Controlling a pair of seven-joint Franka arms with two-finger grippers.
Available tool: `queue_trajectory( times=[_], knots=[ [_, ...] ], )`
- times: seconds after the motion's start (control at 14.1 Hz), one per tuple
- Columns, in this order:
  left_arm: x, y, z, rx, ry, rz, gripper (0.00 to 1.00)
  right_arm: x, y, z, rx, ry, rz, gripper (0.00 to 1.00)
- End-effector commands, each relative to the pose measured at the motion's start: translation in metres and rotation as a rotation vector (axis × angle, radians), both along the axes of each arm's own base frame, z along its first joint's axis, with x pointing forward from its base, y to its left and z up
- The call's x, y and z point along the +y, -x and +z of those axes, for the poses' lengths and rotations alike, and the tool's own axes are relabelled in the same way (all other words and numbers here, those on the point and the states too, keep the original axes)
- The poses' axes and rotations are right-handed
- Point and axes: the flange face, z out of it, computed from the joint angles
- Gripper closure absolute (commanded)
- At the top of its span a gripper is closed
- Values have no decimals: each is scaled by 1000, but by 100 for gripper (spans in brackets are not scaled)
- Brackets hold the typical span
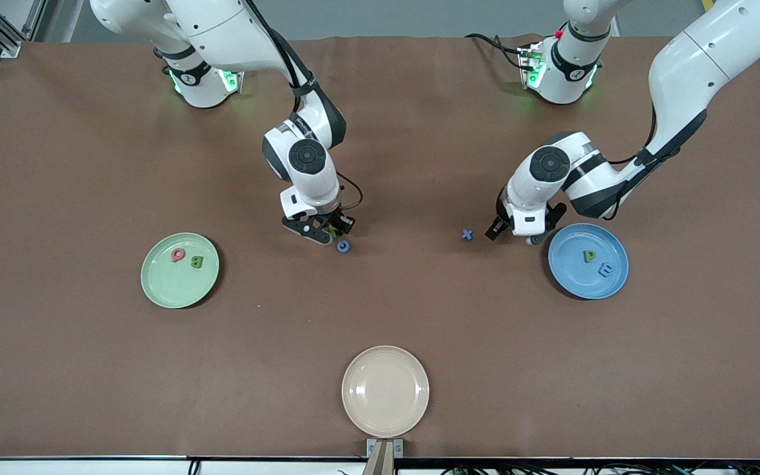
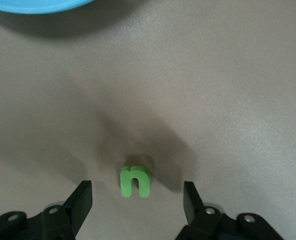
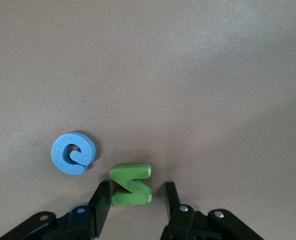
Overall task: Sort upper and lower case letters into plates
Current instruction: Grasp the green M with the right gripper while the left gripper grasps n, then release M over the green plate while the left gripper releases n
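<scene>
Between the plates, my right gripper [image 3: 133,197] straddles green N [image 3: 131,184], fingers apart, one touching it, blue e [image 3: 73,153] beside. My left gripper [image 2: 137,200] brackets green n [image 2: 135,181] near the blue plate [image 1: 568,277], fingers apart.

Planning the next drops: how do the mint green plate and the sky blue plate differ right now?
The mint green plate sits toward the right arm's end; the sky blue plate toward the left arm's end. The mint green plate holds a red Q and green B; the sky blue plate holds a green p and blue E. Both are round, shallow, alike in size.
</scene>
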Motion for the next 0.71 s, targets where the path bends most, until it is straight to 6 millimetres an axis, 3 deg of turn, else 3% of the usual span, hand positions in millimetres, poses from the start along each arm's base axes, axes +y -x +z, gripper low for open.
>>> queue_trajectory(
  times=[0.0, 0.14, 0.28, 0.42, 0.64],
  knots=[
    [0, 0, -2, -17, 4, 5, 38, -4, -5, -8, -4, 7, -14, 77],
    [-1, 1, -3, -14, 6, 4, 44, -9, -10, -8, -2, 10, -16, 96],
    [3, 0, -6, -12, 1, 8, 47, -22, -21, -1, -1, 11, -7, 99],
    [0, 2, -10, -9, -9, -2, 50, -41, -36, 19, -1, 6, 25, 99],
    [-1, 4, -12, -6, -13, -7, 58, -93, -65, 53, 41, 20, 94, 99]
  ],
)
